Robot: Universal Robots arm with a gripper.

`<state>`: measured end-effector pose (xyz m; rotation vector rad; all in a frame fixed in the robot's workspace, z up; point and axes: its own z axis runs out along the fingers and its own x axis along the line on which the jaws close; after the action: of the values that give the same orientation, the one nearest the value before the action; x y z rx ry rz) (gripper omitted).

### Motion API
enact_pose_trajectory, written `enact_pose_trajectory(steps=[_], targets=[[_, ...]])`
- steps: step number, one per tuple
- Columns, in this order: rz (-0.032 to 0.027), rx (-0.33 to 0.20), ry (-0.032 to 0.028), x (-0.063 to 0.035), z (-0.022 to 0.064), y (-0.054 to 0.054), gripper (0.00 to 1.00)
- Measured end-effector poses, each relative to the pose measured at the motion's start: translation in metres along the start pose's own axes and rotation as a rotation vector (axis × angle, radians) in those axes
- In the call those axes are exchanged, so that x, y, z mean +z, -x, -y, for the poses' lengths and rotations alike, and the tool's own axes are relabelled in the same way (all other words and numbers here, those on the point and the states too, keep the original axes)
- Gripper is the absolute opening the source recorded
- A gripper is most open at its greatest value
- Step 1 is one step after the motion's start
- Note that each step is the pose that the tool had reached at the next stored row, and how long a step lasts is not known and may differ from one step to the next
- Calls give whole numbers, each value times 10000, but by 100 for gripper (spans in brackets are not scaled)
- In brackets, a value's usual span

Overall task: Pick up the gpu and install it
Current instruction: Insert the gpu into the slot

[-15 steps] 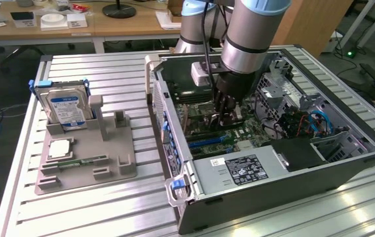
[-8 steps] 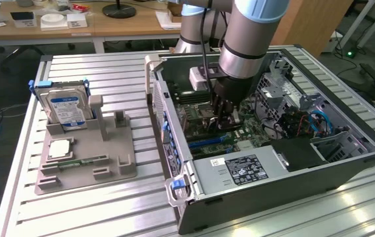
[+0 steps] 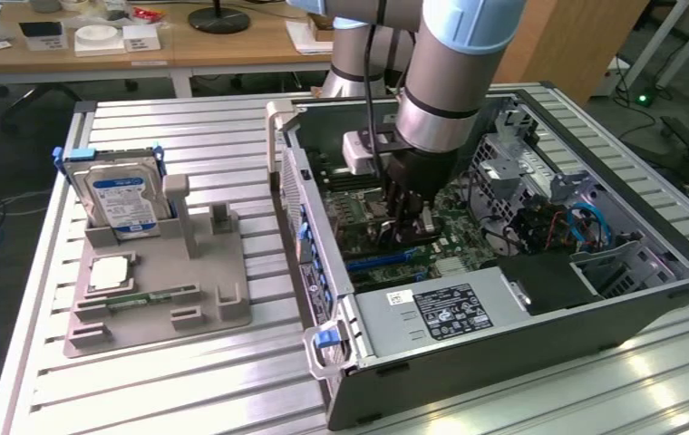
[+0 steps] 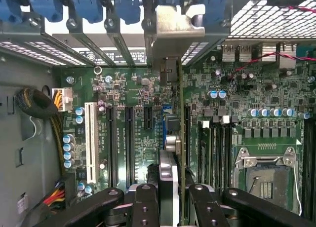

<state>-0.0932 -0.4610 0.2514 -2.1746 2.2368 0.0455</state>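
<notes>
Black fingers (image 4: 144,207) of my gripper (image 4: 170,209) partly closed, clamped on the gpu (image 4: 170,168), card edge-on between them. Long axis runs straight ahead of me to its silver bracket (image 4: 174,27). Beneath: motherboard (image 4: 133,89) slots (image 4: 129,143), parallel to the card. Seated or not, can't tell.
</notes>
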Motion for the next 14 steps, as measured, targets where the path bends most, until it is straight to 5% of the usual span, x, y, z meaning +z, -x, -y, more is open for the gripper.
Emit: enact_pose_trajectory(steps=[14], targets=[[0,-7,1,50,-50,-32,28]])
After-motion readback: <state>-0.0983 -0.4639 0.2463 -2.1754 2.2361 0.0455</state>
